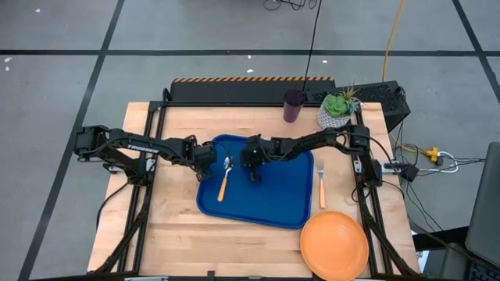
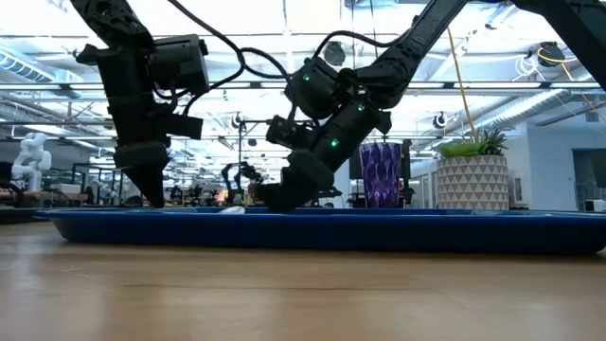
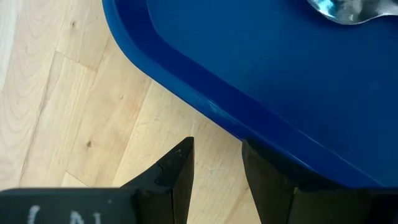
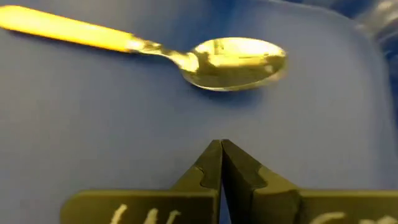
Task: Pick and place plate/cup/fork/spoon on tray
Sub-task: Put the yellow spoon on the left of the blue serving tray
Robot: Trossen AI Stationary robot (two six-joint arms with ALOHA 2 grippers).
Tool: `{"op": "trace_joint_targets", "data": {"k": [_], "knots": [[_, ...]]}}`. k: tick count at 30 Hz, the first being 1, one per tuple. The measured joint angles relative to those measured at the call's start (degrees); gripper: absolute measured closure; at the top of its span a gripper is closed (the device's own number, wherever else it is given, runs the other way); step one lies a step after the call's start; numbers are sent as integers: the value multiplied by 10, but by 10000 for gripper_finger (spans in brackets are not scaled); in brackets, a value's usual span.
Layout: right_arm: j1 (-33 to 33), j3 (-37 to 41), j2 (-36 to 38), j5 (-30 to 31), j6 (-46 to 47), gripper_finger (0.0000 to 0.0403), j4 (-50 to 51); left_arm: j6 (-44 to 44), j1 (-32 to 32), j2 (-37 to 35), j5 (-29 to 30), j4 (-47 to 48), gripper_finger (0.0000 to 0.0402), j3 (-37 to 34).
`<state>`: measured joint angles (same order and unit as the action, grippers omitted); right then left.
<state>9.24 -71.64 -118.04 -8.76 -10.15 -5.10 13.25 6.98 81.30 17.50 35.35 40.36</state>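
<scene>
Right under our lens is the right gripper [image 4: 221, 163], fingers pressed flat together with nothing between them, poised just above the floor of the blue tray [image 1: 273, 195]. Just beyond those fingertips we see the spoon [image 4: 205, 56] lying flat on the tray, silver bowl toward the tray's far edge, orange handle running back toward the near edge. From overhead we place the spoon [image 1: 225, 176] in the tray's left part, with the right gripper [image 1: 255, 176] close beside it.

Over on the left, the left gripper [image 3: 214, 168] sits at the tray's left rim, jaws a little apart and gripping nothing; one finger is over bare wood, the other at the rim.

The fork [image 1: 321, 186] lies on the table [image 1: 172, 234] just right of the tray. The orange plate [image 1: 334, 245] rests at the near right corner. The purple cup [image 1: 294, 105] stands at the far edge, next to a potted succulent [image 1: 337, 111].
</scene>
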Motion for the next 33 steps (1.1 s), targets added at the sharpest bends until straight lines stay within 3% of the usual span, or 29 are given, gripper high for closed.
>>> {"op": "trace_joint_targets", "data": {"k": [8, 17, 25, 33], "knots": [[-46, 0, 0, -16, 26, 403, -104, 0, 0, 0, 0, -1, 261, 0], [-47, -5, -31, -4, 39, 403, -156, 1, 0, 0, 0, -2, 261, 0], [-50, -85, -88, -20, 34, 403, -116, 0, -2, 0, 0, -2, 261, 0], [-49, -94, -70, -19, 19, 403, -46, -5, -2, 0, -1, 1, 261, 0]]}}
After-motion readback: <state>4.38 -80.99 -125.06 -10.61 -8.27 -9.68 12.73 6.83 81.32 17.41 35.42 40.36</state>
